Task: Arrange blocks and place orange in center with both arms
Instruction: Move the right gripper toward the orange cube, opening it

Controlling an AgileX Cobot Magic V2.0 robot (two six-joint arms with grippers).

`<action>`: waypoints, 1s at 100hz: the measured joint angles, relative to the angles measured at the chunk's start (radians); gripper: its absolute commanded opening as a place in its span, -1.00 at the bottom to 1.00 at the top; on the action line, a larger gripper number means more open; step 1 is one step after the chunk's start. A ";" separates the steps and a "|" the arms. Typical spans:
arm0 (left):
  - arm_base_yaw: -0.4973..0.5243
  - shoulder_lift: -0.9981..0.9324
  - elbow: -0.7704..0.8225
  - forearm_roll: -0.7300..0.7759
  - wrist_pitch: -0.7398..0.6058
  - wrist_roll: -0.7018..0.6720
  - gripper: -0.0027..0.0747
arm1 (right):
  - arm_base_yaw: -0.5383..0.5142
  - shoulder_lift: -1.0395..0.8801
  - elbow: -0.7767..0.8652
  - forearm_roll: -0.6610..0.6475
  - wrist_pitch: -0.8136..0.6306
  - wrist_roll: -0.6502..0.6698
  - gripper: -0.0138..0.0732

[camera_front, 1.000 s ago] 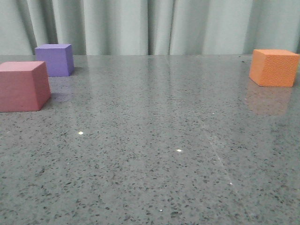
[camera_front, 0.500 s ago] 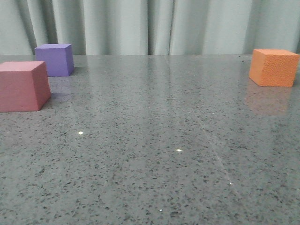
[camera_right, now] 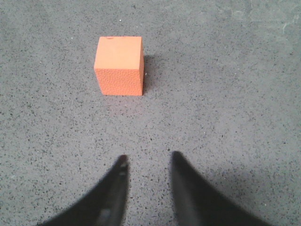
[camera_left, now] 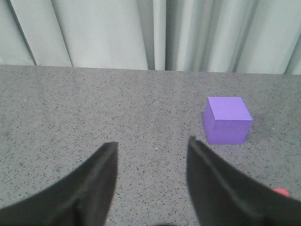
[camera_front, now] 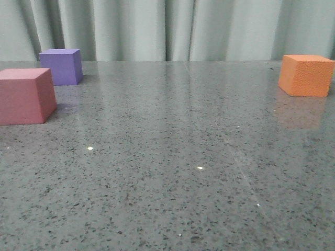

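The orange cube [camera_front: 306,75] sits at the far right of the grey speckled table [camera_front: 172,157]. The pink-red cube [camera_front: 26,95] sits at the left edge, with the purple cube [camera_front: 62,66] just behind it. Neither gripper shows in the front view. In the left wrist view my left gripper [camera_left: 151,146] is open and empty above the table; the purple cube [camera_left: 226,119] lies ahead of it, off to one side, and a sliver of the pink-red cube [camera_left: 281,191] shows beside one finger. In the right wrist view my right gripper [camera_right: 147,159] is open and empty, with the orange cube [camera_right: 119,65] a short way ahead.
A pale grey-green curtain [camera_front: 167,29] hangs behind the table's far edge and also shows in the left wrist view [camera_left: 150,33].
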 measured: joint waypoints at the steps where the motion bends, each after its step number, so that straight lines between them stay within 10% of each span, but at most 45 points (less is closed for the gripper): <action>1: 0.000 0.000 0.000 0.000 0.000 0.000 0.72 | 0.000 0.000 0.000 0.001 0.000 0.000 0.55; 58: 0.000 0.000 -0.002 -0.002 0.001 0.000 0.86 | 0.000 0.013 -0.020 0.059 -0.010 0.000 0.66; 100: 0.000 0.000 -0.002 -0.002 0.001 0.000 0.86 | 0.039 0.417 -0.444 0.071 0.235 0.000 0.66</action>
